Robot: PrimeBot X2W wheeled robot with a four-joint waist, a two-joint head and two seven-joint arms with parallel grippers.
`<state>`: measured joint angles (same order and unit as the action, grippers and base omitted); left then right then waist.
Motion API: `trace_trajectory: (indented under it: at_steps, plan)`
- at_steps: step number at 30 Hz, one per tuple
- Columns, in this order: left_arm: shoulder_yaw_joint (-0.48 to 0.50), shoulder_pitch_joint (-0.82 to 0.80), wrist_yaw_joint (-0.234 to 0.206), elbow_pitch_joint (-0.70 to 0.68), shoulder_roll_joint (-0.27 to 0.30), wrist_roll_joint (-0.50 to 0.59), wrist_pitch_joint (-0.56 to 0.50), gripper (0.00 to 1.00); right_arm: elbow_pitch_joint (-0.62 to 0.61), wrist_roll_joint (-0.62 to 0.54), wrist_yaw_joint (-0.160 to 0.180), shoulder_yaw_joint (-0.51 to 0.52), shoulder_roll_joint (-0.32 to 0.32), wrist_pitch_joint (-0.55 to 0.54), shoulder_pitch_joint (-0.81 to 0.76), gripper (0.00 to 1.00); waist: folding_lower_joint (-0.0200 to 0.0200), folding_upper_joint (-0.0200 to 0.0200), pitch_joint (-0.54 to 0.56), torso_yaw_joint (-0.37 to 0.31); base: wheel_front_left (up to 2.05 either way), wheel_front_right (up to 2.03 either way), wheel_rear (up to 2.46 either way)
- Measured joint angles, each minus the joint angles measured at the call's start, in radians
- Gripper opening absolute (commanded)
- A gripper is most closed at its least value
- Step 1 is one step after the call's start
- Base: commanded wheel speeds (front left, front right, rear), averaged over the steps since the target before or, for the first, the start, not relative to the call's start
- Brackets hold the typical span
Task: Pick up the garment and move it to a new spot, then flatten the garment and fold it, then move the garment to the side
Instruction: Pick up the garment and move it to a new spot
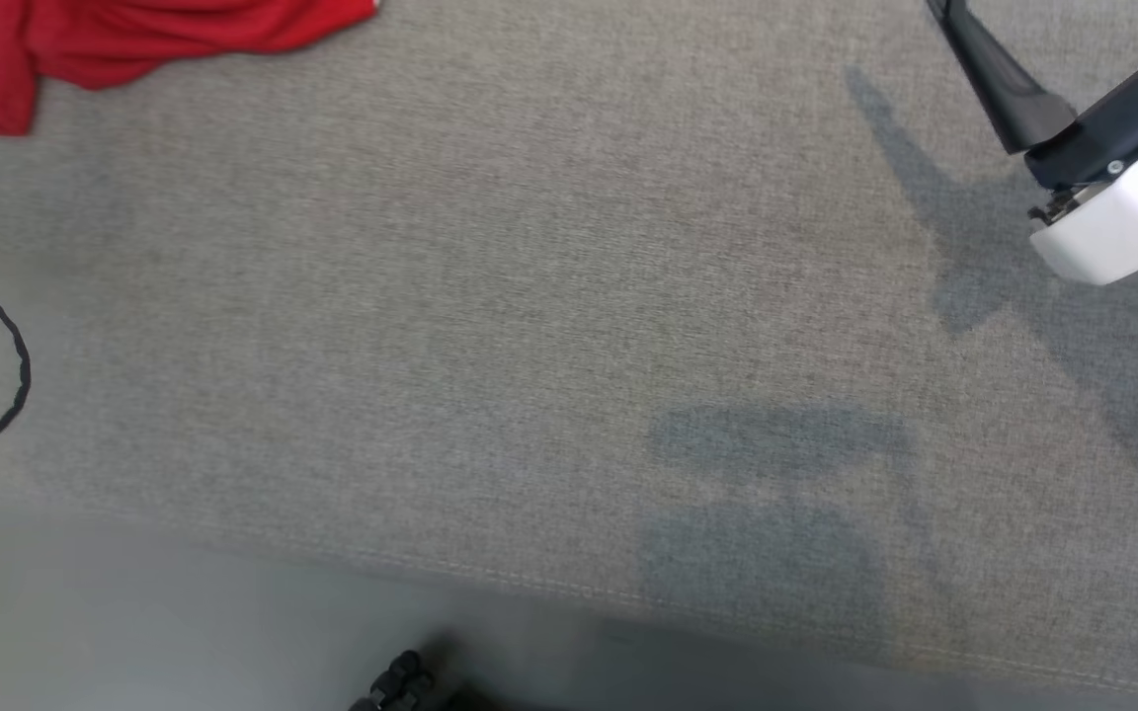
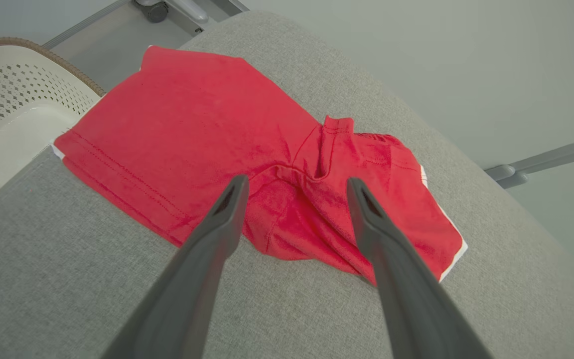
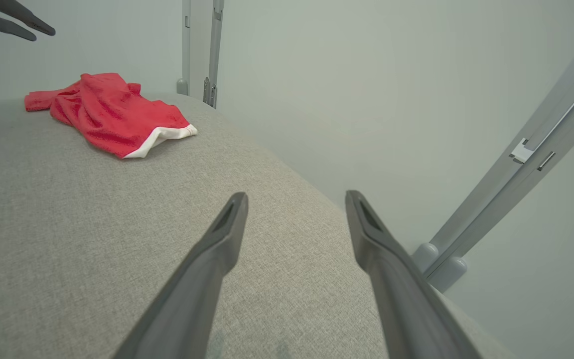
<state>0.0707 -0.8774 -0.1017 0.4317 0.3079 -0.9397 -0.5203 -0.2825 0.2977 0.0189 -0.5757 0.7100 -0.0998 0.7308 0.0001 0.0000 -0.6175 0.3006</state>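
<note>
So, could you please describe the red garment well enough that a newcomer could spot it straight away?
Start at the broad grey fabric-covered table. Near its end, beside the cream perforated plastic basket, lies the crumpled red cloth garment. It is the sole red thing there, edged with thin white trim along one hem.

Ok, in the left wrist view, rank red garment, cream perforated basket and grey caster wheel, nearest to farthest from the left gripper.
1. Red garment, just beneath the left gripper.
2. Cream perforated basket, left.
3. Grey caster wheel, top, farthest.
</note>
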Motion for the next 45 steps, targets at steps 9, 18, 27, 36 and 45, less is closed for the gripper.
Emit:
trace_trajectory:
  at_steps: [9, 18, 27, 36, 45]
  plan:
    - [0.030, -0.100, -0.006, 0.046, 0.001, -0.010, -0.002, 1.00, -0.068, -0.013, 0.000, 0.055, 0.044, -0.041, 0.068, 1.00, 0.0000, 0.0000, -0.134, -0.049, 0.00, 0.00, 0.00]
    - [0.029, -0.184, -0.013, 0.081, 0.021, -0.006, -0.011, 0.45, -0.149, -0.037, 0.001, 0.108, 0.073, -0.072, 0.157, 1.00, 0.0001, 0.0000, -0.267, -0.078, 0.00, 0.00, 0.00]
    - [0.027, -0.257, -0.011, 0.110, 0.055, 0.021, 0.026, 0.00, -0.120, -0.070, 0.020, 0.121, 0.081, -0.048, 0.166, 1.00, 0.0000, 0.0001, -0.349, -0.098, 0.00, 0.00, 0.00]
    - [-0.041, -0.269, 0.131, 0.101, -0.044, 0.007, 0.056, 0.00, -0.056, -0.077, 0.029, 0.099, 0.060, 0.023, 0.125, 1.00, 0.0001, 0.0000, -0.294, -0.082, 0.00, 0.00, 0.00]
    - [-0.188, -0.205, 0.234, 0.006, -0.146, -0.006, 0.027, 0.00, 0.008, -0.074, 0.044, 0.067, 0.000, 0.096, 0.074, 1.00, 0.0000, 0.0000, -0.198, -0.072, 0.00, 0.00, 0.00]
